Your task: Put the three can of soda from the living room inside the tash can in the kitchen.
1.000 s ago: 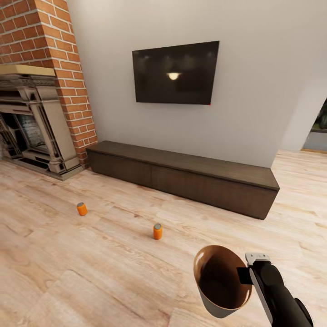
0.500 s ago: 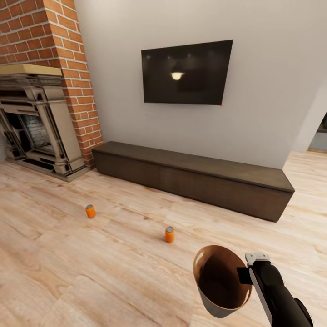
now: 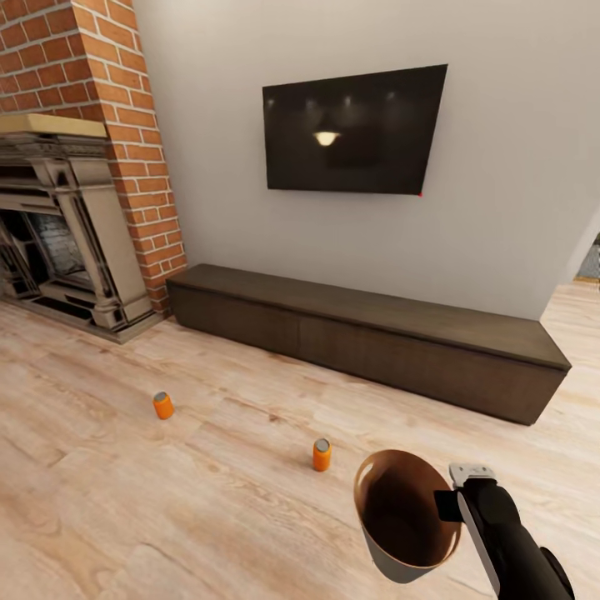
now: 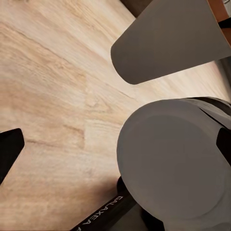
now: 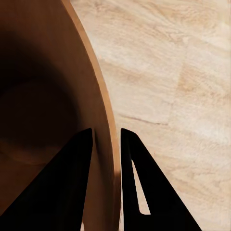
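Two orange soda cans stand upright on the light wood floor of the living room, one (image 3: 163, 406) towards the fireplace and one (image 3: 322, 455) nearer to me; a third is out of view. The trash can (image 3: 407, 512), copper-brown inside and pale grey outside, hangs tilted above the floor just right of the nearer can. My right gripper (image 3: 447, 505) is shut on its rim. In the right wrist view the two black fingers (image 5: 126, 159) straddle the bin wall (image 5: 48, 96). The left wrist view shows the bin's grey outside (image 4: 168, 43) and one black finger (image 4: 9, 154) at the edge, spread wide over bare floor.
A long low dark-wood cabinet (image 3: 375, 337) runs along the white wall under a black TV (image 3: 350, 129). The red-brick fireplace (image 3: 67, 225) stands at the left. A doorway opens at the far right. Wood floor (image 3: 125, 517) lies between me and the cans.
The whole picture has shifted: the camera has moved closer, so the cans, cabinet and TV sit further right, the cans and cabinet also lower. The bin and my right gripper keep their place in the view.
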Motion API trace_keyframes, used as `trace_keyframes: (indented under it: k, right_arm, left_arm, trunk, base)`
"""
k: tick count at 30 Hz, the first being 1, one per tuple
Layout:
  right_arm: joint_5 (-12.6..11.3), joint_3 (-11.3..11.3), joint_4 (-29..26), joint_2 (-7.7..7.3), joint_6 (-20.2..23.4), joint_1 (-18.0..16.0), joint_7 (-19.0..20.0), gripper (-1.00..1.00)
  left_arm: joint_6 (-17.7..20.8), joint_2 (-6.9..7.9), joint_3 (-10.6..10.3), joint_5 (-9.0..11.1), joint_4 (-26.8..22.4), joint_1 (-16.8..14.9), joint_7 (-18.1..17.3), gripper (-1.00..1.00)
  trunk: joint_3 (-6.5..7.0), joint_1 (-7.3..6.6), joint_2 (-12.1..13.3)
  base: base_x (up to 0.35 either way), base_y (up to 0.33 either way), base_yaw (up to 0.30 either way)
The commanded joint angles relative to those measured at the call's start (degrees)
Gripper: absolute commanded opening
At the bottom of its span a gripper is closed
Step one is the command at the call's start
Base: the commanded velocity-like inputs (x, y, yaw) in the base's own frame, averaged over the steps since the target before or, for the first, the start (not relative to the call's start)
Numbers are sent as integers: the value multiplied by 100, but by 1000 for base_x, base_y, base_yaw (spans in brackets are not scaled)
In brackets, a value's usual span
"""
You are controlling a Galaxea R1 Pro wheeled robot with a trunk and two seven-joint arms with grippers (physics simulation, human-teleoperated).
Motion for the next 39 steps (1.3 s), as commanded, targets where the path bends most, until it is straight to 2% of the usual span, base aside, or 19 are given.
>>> trace_keyframes:
  k: [1,8,28,39]
  right_arm:
    - [4,1,-1,0,0,-2,0,-100]
    - [1,4,-2,5,-1,-2,0,-100]
    - [2,0,-2,4,-1,-2,0,-100]
    - [1,0,-6,3,1,-2,0,-100]
  left_arm:
    - [0,0,0,0,0,0,0,100]
    - [-1,0,0,-1,0,3,1,100]
    - [-14,0,0,-1,8,3,2,100]
    - [-18,0,0,-1,9,0,2,100]
  trunk:
    - [1,0,0]
    - [1,0,0]
    - [1,0,0]
    - [1,0,0]
  base:
    - [337,27,-103]
    - [230,9,-209]
    - [23,0,-262]
    - [195,0,-227]
